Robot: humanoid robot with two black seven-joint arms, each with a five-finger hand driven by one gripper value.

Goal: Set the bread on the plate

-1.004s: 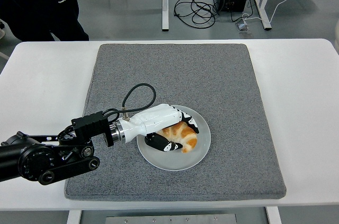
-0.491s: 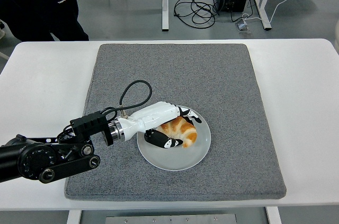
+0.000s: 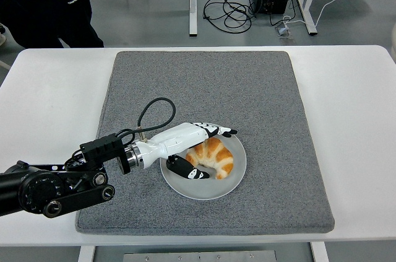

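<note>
spreading left hand around bread

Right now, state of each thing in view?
bread: lying on the plate, not gripped
plate: flat on the grey mat
grey mat: flat on the white table
left hand: open, fingers spread around the bread
right hand: not in view
</note>
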